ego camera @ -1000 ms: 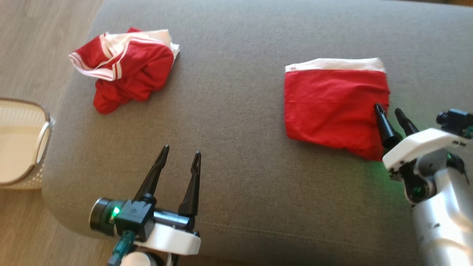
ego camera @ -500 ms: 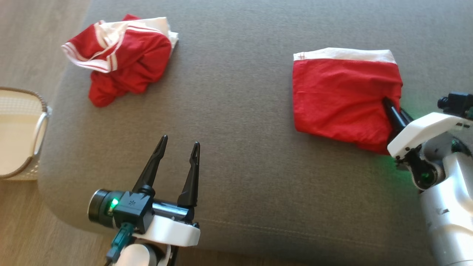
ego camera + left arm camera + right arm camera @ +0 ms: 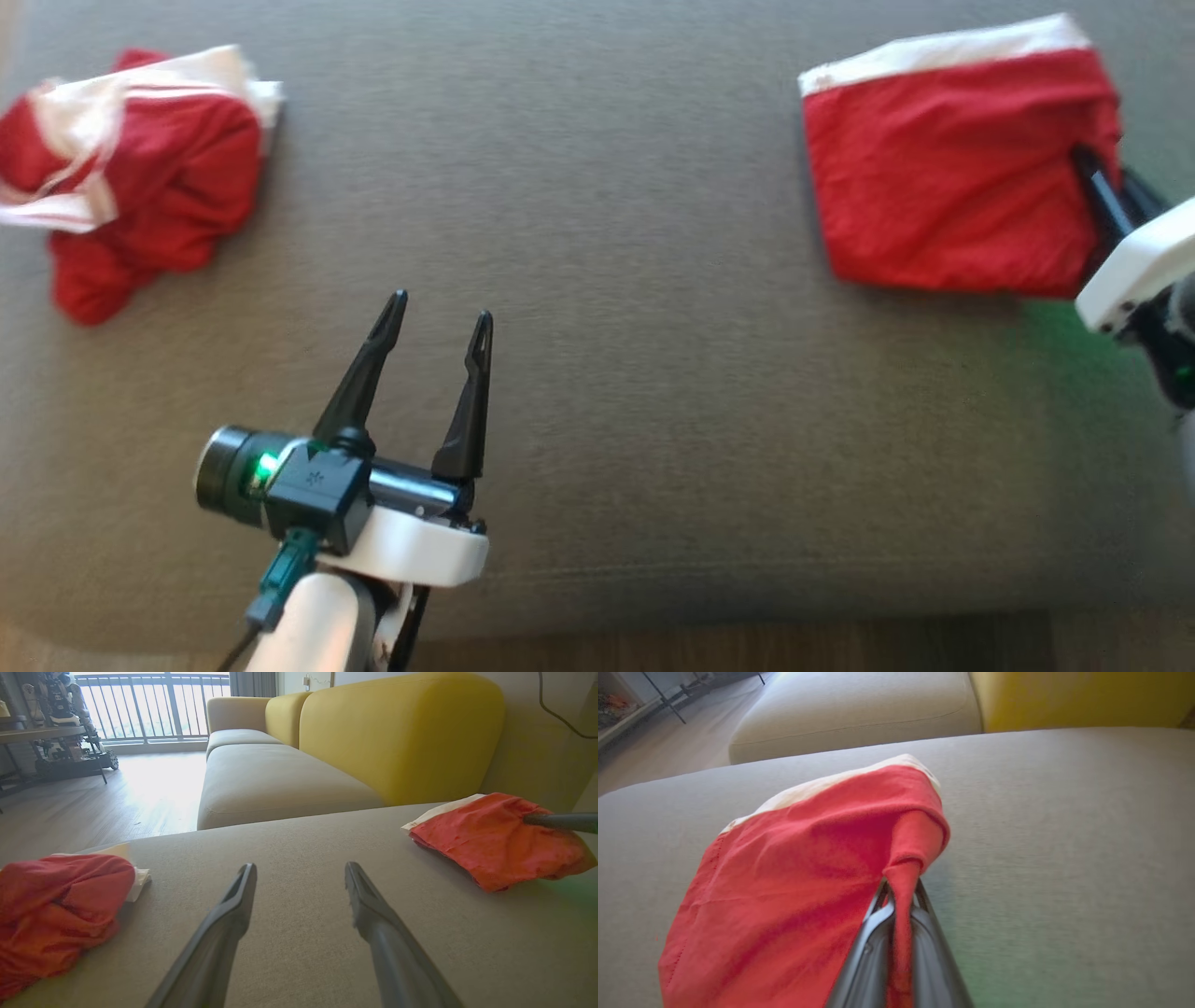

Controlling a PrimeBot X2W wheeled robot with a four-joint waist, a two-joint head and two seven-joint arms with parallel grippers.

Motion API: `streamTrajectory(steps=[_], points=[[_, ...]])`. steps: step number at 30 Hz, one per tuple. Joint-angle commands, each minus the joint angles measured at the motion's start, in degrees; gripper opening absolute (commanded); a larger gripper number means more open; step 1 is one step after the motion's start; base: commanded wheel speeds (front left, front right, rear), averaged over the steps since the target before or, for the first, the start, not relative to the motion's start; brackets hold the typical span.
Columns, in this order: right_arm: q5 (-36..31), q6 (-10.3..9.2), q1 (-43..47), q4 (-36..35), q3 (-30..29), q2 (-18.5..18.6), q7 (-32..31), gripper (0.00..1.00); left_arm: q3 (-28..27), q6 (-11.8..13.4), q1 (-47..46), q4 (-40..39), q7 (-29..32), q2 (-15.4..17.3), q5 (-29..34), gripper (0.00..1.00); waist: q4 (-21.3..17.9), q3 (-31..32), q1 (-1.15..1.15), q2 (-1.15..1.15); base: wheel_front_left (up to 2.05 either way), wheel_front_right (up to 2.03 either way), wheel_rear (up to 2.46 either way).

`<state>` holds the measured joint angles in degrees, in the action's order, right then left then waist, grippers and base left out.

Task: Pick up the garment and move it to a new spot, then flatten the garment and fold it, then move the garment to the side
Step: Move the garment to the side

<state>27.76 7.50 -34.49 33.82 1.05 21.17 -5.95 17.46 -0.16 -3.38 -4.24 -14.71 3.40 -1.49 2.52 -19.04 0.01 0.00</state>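
Note:
The folded red garment with a white band lies at the upper right of the grey sofa cushion. My right gripper is shut on the folded red garment's right edge. The right wrist view shows the red cloth pinched between the two fingers. At the lower left my left gripper hovers over bare cushion, open with nothing between its fingers, and it appears again in its own view. The folded garment lies to its right there.
A second red and white garment lies crumpled at the cushion's upper left, also visible in the left wrist view. A yellow sofa back and another seat cushion stand beyond. Wooden floor lies past the cushion's edge.
The camera has swung, so the whole picture has shifted and the basket has left view. My right gripper closed on the folded garment's right edge and its corner now bunches upward.

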Motion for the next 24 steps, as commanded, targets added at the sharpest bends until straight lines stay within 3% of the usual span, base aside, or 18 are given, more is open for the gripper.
streamTrajectory(steps=[1, 10, 14, 24], points=[[-0.94, -0.01, -1.96, -2.11, 1.17, 2.34, 1.21, 0.00, -2.18, -0.47, -2.15, -2.17, -0.29, 0.81, 0.73, 1.00, -3.69, -2.14, -0.01, 0.00, 0.00, 0.00, 0.00], [-6.25, -0.01, -5.45, -3.54, 3.24, 6.91, 4.22, 0.00, -2.65, -1.26, -3.49, -2.31, -0.29, 2.31, 1.05, 1.00, -9.18, -4.12, -0.01, 0.00, 0.00, 0.00, 0.00], [-9.27, -0.01, -7.20, -3.75, 2.77, 7.29, 5.22, 0.00, -2.80, -1.73, -3.70, -1.93, -0.29, 2.97, 1.01, 1.00, -11.03, -5.16, -0.01, 0.00, 0.00, 0.00, 0.00], [-15.12, -0.01, -9.15, -3.08, 0.61, 8.83, 5.06, 0.00, -2.59, -2.28, -5.29, -1.77, -0.29, 3.50, 1.07, 1.00, -12.11, -7.11, -0.01, 0.00, 0.00, 0.00, 0.00]])
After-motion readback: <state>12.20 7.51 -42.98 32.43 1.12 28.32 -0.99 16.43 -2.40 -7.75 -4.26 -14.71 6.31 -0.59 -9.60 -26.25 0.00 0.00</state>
